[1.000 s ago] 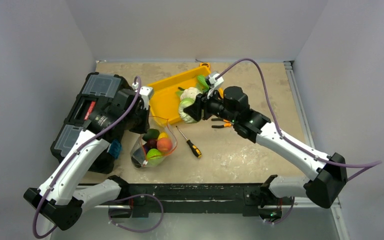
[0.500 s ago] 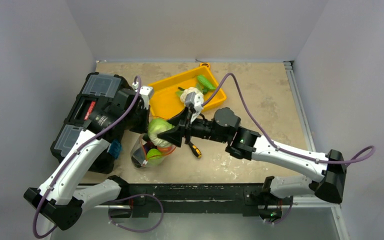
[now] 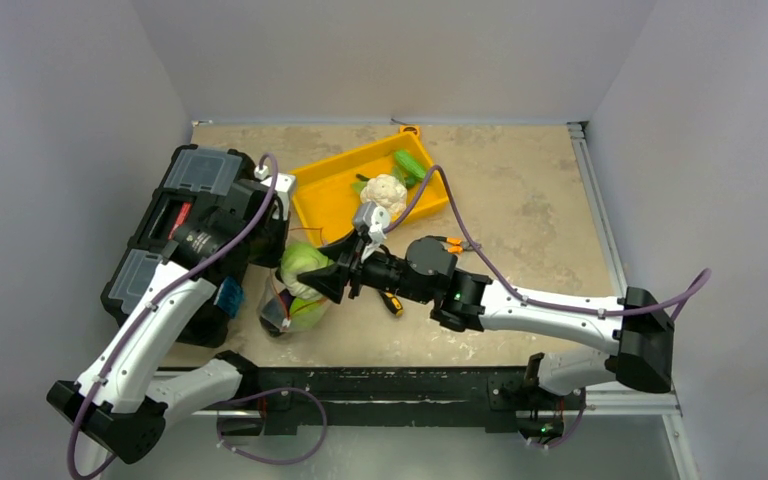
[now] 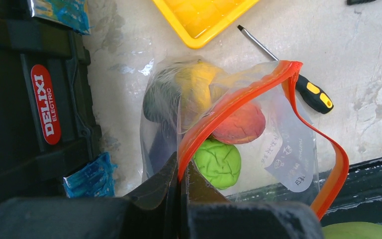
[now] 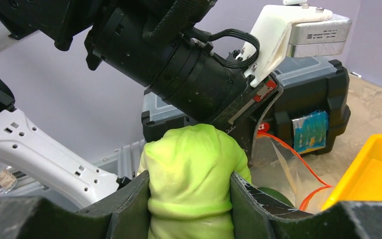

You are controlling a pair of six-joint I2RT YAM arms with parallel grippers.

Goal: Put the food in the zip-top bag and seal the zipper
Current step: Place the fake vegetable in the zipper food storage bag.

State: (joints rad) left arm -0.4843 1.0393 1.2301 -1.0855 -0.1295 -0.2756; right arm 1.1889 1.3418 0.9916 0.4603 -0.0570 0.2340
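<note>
My left gripper [image 4: 181,172] is shut on the red-orange zipper [image 4: 238,97] of the clear zip-top bag [image 4: 283,149] and holds its mouth up and open. Inside lie a green lime [image 4: 218,162], an orange-red fruit [image 4: 238,124], a yellow corn [image 4: 196,87] and a dark avocado [image 4: 156,102]. My right gripper [image 5: 191,186] is shut on the pale green cabbage [image 5: 191,169] and holds it over the bag's mouth [image 3: 305,265]. The white cauliflower [image 3: 386,190] lies in the yellow tray [image 3: 335,195].
A black toolbox [image 3: 175,215] stands at the left, close to the bag. A screwdriver [image 4: 288,67] lies right of the bag. Orange-handled pliers [image 3: 450,242] lie behind my right arm. A green vegetable [image 3: 410,165] is in the tray's far end.
My right gripper has carried the cabbage from beside the tray leftward to the bag's mouth. The left gripper keeps hold of the zipper.
</note>
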